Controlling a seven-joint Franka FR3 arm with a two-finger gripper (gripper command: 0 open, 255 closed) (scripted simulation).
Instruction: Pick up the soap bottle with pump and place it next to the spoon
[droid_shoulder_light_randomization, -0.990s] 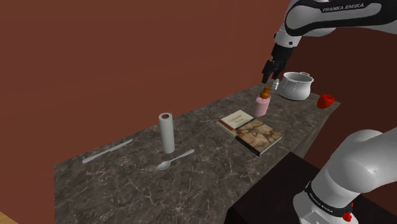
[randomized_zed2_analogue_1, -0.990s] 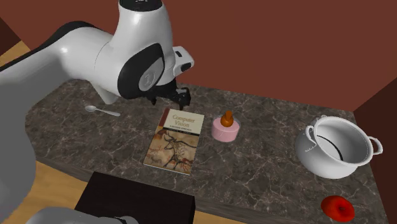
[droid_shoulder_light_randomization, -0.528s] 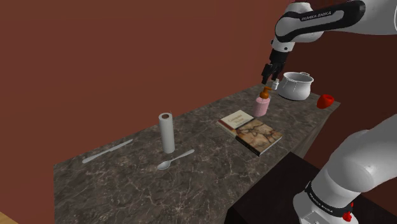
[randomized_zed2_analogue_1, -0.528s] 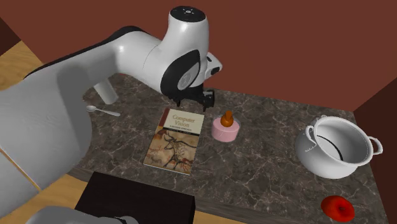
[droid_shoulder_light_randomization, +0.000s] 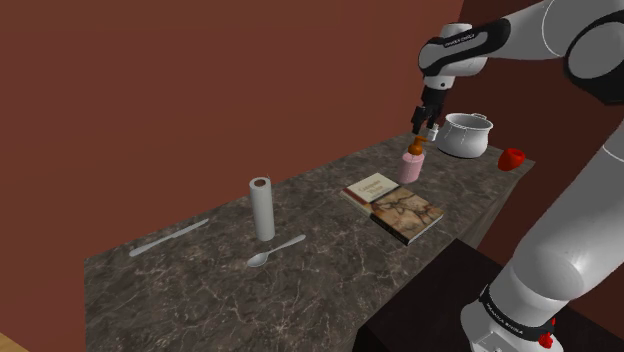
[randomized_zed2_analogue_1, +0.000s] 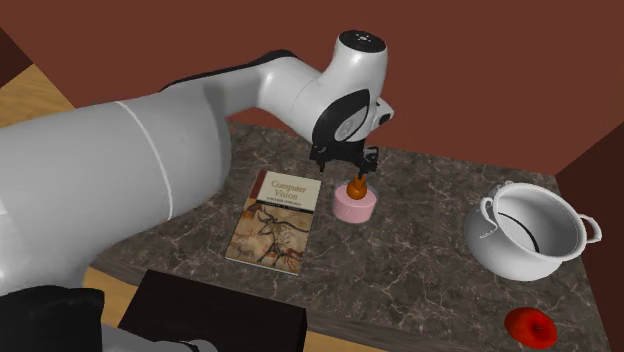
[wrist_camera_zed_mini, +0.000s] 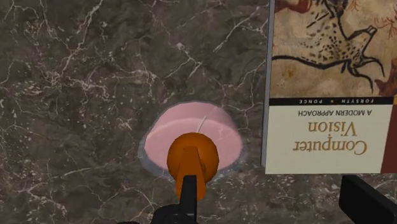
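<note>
The soap bottle (droid_shoulder_light_randomization: 411, 166) is short and pink with an orange pump, and stands upright on the dark marble counter (droid_shoulder_light_randomization: 200, 290) between a book and a pot. My gripper (droid_shoulder_light_randomization: 425, 122) hangs open just above the pump, apart from the bottle. The second exterior view has the gripper (randomized_zed2_analogue_1: 350, 168) directly over the bottle (randomized_zed2_analogue_1: 355, 205). Looking down along the gripper (wrist_camera_zed_mini: 254, 216), I see the pump head and pink body (wrist_camera_zed_mini: 191, 137) below, with the fingers spread and nothing between them. The spoon (droid_shoulder_light_randomization: 272, 253) lies far towards the shoulder view's left, well back from the counter's front edge.
A book (droid_shoulder_light_randomization: 393, 207) lies close beside the bottle, towards the spoon. A white paper roll (droid_shoulder_light_randomization: 263, 208) stands just behind the spoon. A white pot (droid_shoulder_light_randomization: 467, 134) and a red object (droid_shoulder_light_randomization: 512, 158) sit past the bottle. A flat grey utensil (droid_shoulder_light_randomization: 168, 238) lies at the far end.
The arm has swung so that, in the second exterior view, the gripper moved right from over the book to above the pump. The gripper stays open. The bottle has not moved.
</note>
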